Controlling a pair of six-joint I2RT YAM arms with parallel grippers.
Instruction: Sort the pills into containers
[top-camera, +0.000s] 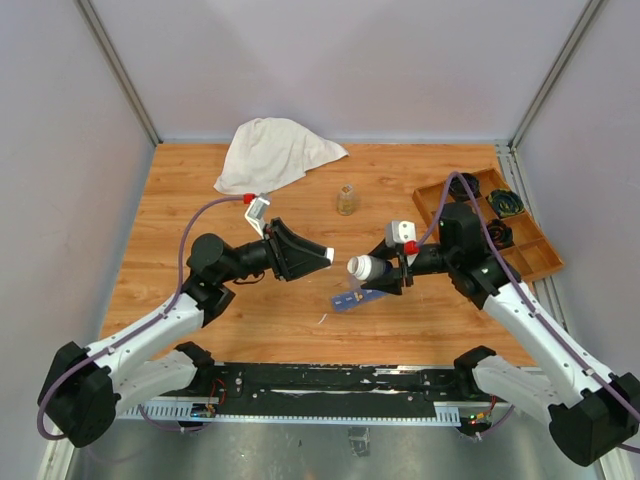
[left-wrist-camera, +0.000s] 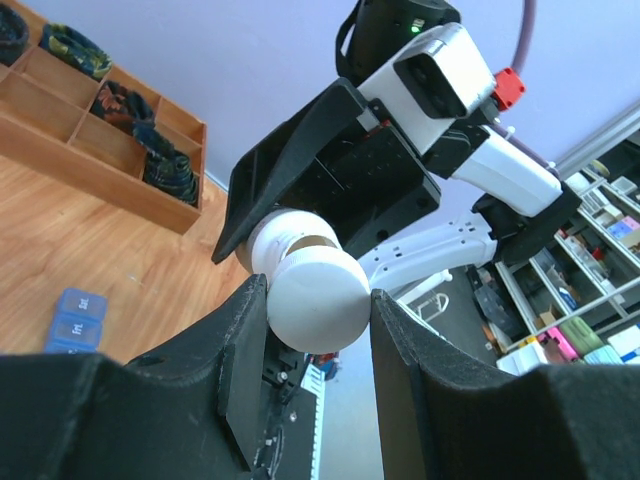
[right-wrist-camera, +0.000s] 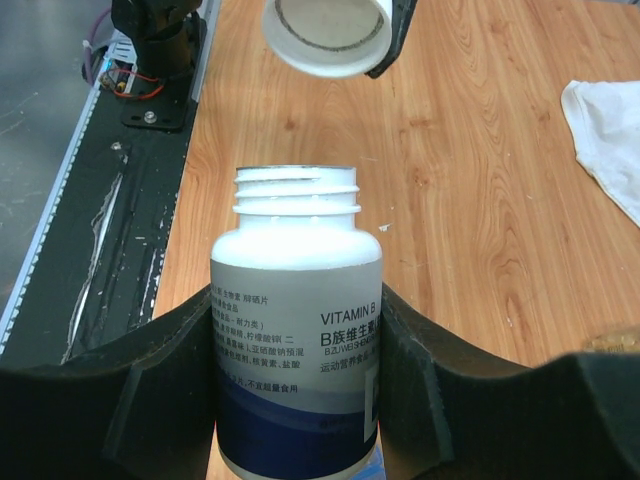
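Note:
My right gripper (right-wrist-camera: 297, 345) is shut on a white vitamin bottle (right-wrist-camera: 297, 300) with a blue-and-grey label; its threaded mouth is uncapped and points at the left arm. My left gripper (left-wrist-camera: 318, 312) is shut on the bottle's white round cap (left-wrist-camera: 316, 298), held just off the mouth. From above, cap (top-camera: 327, 256) and bottle (top-camera: 366, 267) face each other with a small gap between them. The containers, a narrow blue pill-organizer strip (top-camera: 352, 298), lie on the table under the bottle and also show in the left wrist view (left-wrist-camera: 76, 318). No pills are in view.
A brown wooden divided tray (top-camera: 530, 262) holding dark items sits at the right edge. A crumpled white cloth (top-camera: 273, 152) lies at the back left, and a small clear jar (top-camera: 347, 199) stands behind the grippers. Grey walls enclose the wooden tabletop (top-camera: 200, 180).

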